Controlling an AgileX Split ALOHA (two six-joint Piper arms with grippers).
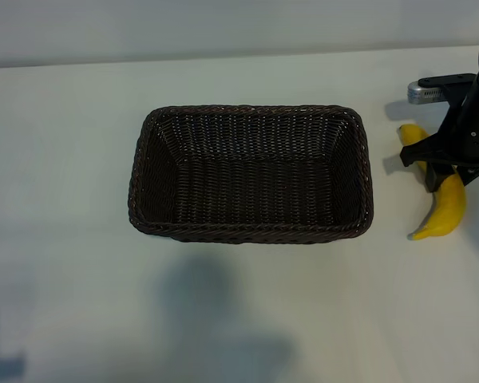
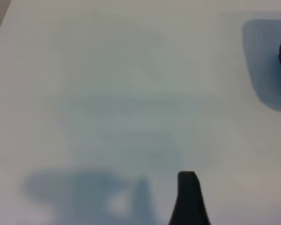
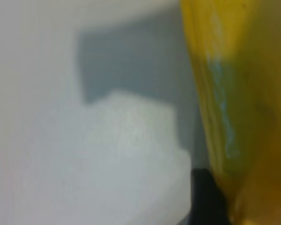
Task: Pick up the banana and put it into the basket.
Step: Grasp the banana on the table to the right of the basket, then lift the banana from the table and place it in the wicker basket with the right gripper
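Banana [image 1: 449, 209] lies on the desk [image 1: 64, 159] at the frame's right, beside the basket [image 1: 366, 171]. Right hand [image 1: 441, 169] straddles its middle, partly open, grip unconfirmed. Best to close squarely across the middle before lifting. Left hand [image 2: 189, 199] is parked, open.

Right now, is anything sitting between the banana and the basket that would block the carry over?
Nothing visible does. The banana lies on bare table just right of the basket, whose inside looks empty. The right gripper is down over the banana's middle.
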